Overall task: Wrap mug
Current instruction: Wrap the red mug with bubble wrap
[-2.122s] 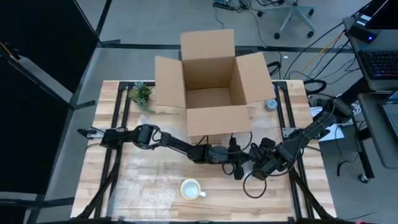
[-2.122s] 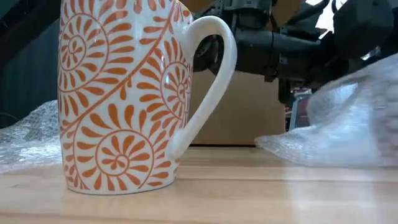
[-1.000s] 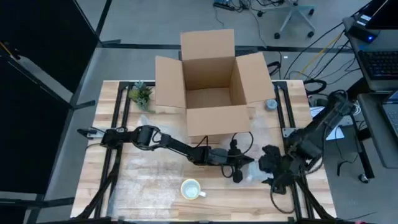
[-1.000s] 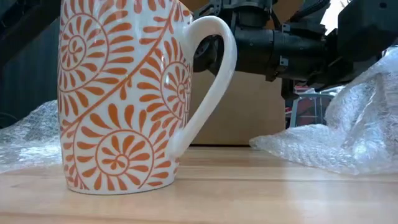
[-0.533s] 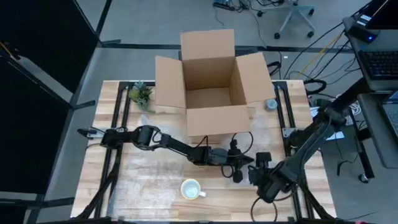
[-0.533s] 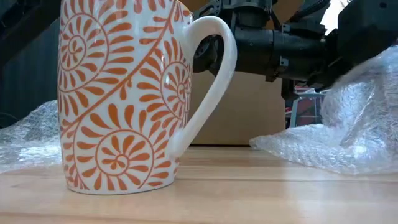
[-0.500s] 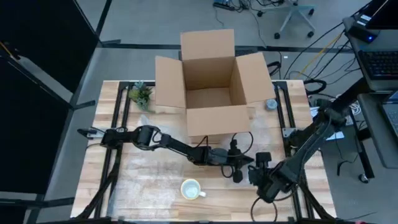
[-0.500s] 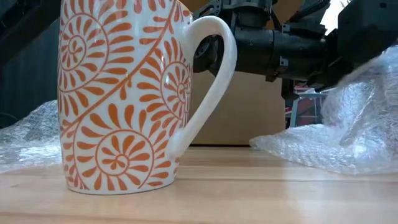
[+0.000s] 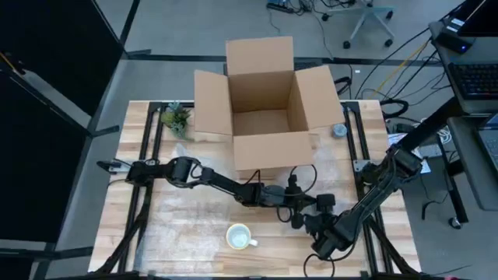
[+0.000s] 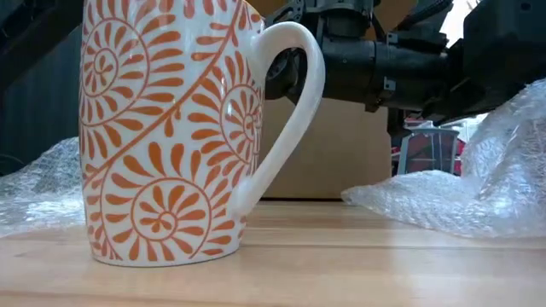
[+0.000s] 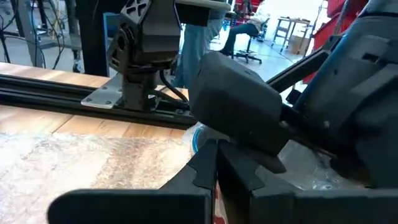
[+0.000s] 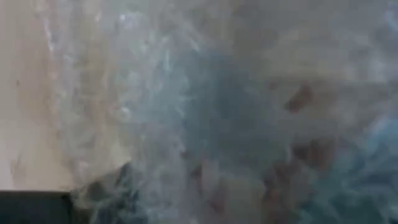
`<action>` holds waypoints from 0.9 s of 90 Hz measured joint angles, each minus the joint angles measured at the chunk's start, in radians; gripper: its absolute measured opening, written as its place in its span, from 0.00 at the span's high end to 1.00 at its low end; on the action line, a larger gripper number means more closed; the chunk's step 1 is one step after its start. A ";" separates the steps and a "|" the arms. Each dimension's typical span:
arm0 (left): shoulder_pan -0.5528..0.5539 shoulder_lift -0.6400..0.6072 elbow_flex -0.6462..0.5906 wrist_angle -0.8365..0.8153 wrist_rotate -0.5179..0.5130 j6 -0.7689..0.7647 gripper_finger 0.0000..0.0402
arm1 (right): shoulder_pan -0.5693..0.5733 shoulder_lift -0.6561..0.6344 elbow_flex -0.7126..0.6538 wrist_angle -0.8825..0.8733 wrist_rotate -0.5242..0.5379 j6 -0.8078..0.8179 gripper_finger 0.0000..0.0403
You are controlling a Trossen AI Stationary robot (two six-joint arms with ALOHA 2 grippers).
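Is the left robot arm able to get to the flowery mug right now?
Probably yes. The mug stands upright on bare table, and the left gripper is a little way off to the side, down by the bubble wrap. The bubble wrap and the right gripper lie off to the same side.

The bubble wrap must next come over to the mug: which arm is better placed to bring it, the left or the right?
Probably the right. The right gripper is at the bubble wrap, which fills its wrist view, and the mug stands near it. The left gripper is close by too, but less engaged with the wrap.
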 joint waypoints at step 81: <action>0.000 -0.002 0.000 0.000 0.003 0.001 1.00 | 0.003 0.003 -0.001 0.022 0.014 -0.027 0.76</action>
